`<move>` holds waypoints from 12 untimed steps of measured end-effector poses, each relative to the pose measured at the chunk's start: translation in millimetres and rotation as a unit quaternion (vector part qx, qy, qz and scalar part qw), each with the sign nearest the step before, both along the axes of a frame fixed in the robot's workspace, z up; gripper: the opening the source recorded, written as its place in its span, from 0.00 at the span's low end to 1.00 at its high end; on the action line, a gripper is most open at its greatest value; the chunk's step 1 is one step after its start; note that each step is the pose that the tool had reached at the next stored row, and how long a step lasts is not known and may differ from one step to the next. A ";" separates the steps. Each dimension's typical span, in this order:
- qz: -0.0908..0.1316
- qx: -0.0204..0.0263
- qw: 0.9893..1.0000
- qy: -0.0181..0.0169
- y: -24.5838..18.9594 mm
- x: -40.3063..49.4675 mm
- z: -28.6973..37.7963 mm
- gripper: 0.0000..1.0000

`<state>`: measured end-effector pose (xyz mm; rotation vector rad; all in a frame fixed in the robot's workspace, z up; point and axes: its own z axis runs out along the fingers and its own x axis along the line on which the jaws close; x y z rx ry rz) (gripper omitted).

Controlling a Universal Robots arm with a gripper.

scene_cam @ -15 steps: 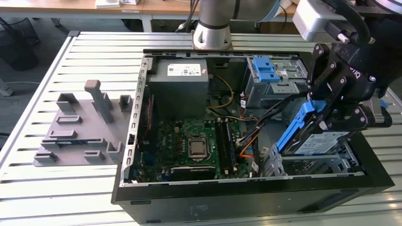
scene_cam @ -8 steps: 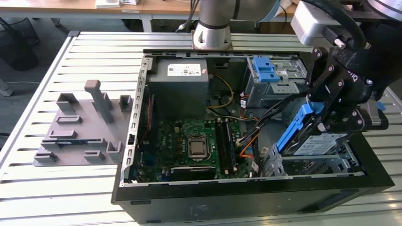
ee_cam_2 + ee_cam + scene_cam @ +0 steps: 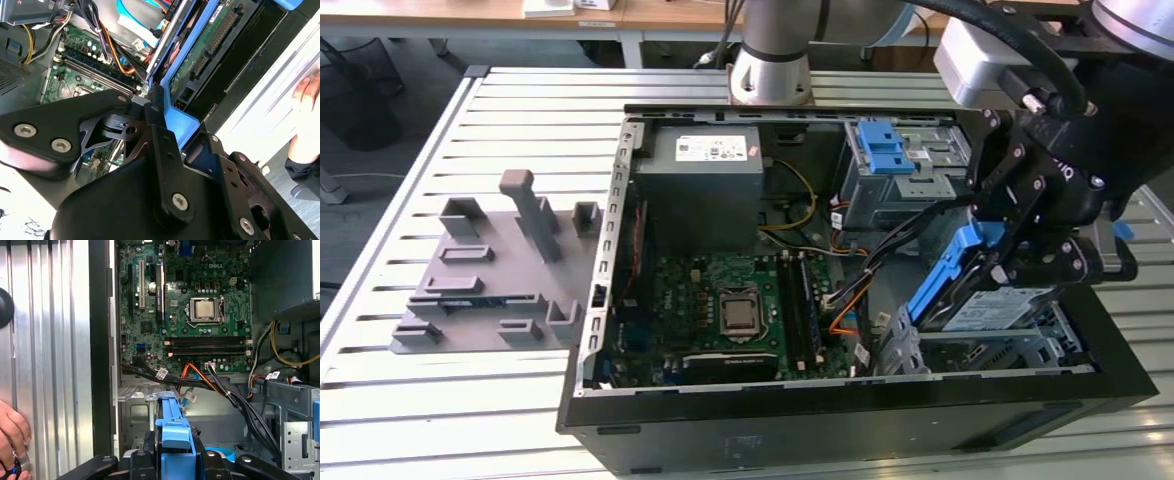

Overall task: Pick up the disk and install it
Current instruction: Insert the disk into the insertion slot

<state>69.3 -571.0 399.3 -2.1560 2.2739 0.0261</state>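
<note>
Already off the bench, the disk (image 3: 991, 308), a flat silver rectangular hard drive with a white-and-blue label and a blue plastic bracket, hangs tilted in the black pincer (image 3: 1021, 268), which is clenched on the bracket's edge. So the pick-up looks done. The install is not: the disk sits above the grey metal drive bay (image 3: 1001, 350) in a corner of the open black computer case (image 3: 854, 420), with one end lower than the other and not seated in the bay. Room is tight. The case's outer wall runs close along one side of the disk, and a bundle of black and orange cables (image 3: 894, 240) crosses just beside it toward the green motherboard (image 3: 720, 300). A person's hand (image 3: 11, 437) is over the ribbed metal bench (image 3: 454, 420), outside the case wall.
</note>
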 end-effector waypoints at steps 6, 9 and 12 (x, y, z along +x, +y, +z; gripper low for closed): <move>0.000 0.000 1.000 0.000 0.0 0.0 -3.9 0.36; -0.001 0.000 1.000 0.000 0.0 0.0 -5.4 0.36; -0.001 0.000 1.000 0.000 0.0 0.0 -6.5 0.36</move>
